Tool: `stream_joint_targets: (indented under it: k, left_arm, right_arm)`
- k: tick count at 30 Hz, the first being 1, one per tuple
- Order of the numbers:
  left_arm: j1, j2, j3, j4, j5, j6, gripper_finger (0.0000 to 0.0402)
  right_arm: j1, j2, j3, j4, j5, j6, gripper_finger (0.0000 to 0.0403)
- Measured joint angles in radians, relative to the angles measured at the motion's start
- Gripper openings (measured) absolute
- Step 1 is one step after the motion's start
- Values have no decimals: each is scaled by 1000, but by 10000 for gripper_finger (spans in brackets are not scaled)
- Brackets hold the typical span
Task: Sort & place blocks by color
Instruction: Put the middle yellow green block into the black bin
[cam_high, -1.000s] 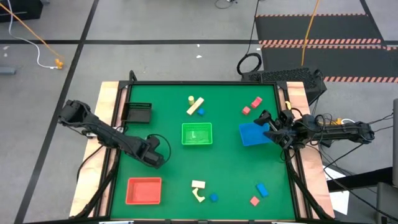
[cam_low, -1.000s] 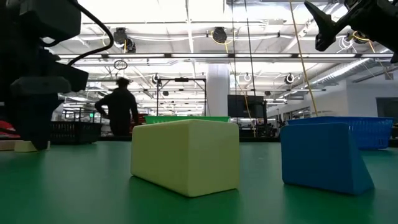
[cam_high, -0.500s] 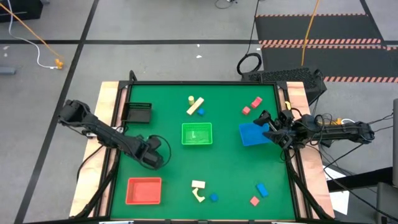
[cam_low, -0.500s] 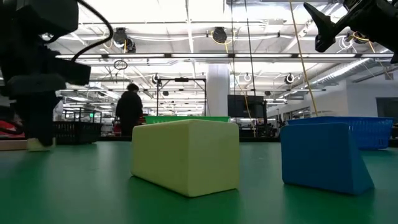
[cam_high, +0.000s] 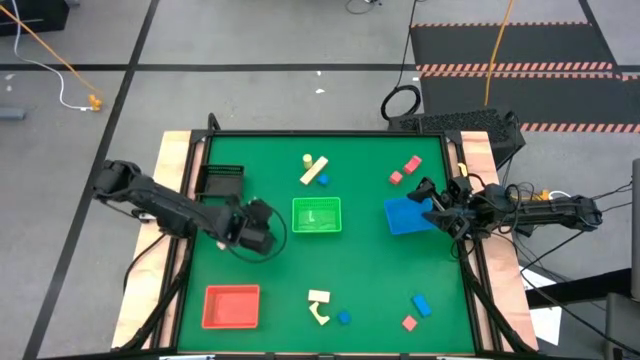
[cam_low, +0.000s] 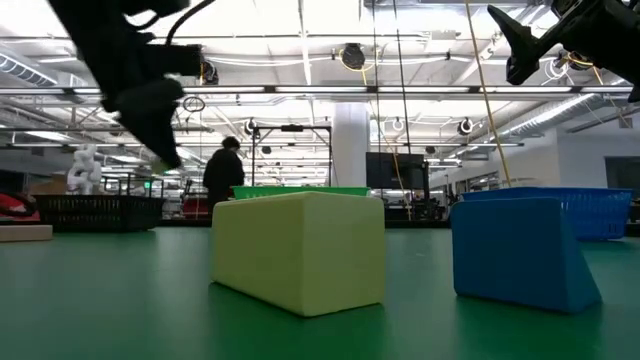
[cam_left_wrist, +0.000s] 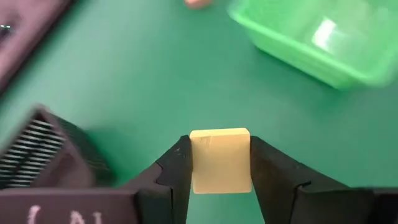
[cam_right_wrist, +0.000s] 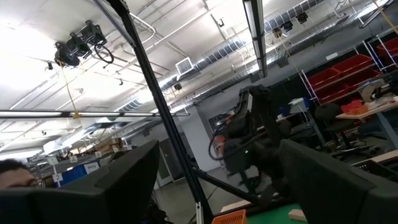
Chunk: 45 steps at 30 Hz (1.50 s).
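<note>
My left gripper (cam_high: 262, 232) hangs above the green table between the black tray (cam_high: 221, 181) and the green tray (cam_high: 316, 215), shut on a cream block (cam_left_wrist: 219, 158). In the low view it is raised high at the left (cam_low: 150, 100). My right gripper (cam_high: 428, 200) waits open by the blue tray (cam_high: 405, 215), with its fingers (cam_right_wrist: 127, 183) pointing into the room. Other blocks lie on the table: a cream bar with a yellow piece (cam_high: 315, 168), red ones (cam_high: 412, 163), and a cream arch (cam_high: 319, 305) with a blue cube (cam_high: 344, 318). My left gripper pinches the cream block between its two fingers, which sit on its two opposite side faces (cam_left_wrist: 198, 163). The block's flat face shows between the fingers. It is lifted clear of the table.
A red tray (cam_high: 231, 306) sits at the near left corner. A blue block (cam_high: 421, 304) and a red block (cam_high: 409, 323) lie near right. In the low view a cream block (cam_low: 300, 250) and a blue block (cam_low: 520, 250) stand close. A person (cam_low: 225, 180) walks in the room behind.
My left gripper has risen from the table and swung toward the right and far side, toward the green tray, carrying the cream block up off the table. It closed on the block first. The person in the background has walked to the right.
</note>
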<state>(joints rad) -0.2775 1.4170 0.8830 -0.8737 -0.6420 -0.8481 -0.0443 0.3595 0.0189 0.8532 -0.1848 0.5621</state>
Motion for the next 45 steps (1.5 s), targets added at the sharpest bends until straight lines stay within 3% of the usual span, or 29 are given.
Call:
stream_joint_targets:
  k: [3,7,16,22,31,37,45]
  left_arm:
    - [53,-18,20,-97,-73,-11,152]
    - [135,-75,22,-182,-118,-27,128]
    - [374,-172,-16,-334,-130,-79,130]
    - [466,-208,-143,-296,-128,-177,132]
    - [508,-216,-308,-78,-104,-242,142]
    - [508,-216,-354,8,-96,-254,139]
    - [508,-216,-362,13,-96,-281,184]
  right_arm:
    - [0,0,0,1,0,1,325]
    - [0,0,0,0,0,0,325]
    - [0,-1,0,-13,0,-1,325]
    - [0,0,0,-21,0,-1,325]
    - [0,0,0,-21,0,-1,325]
    - [0,0,0,-21,0,-1,325]
    - [0,0,0,-21,0,-1,325]
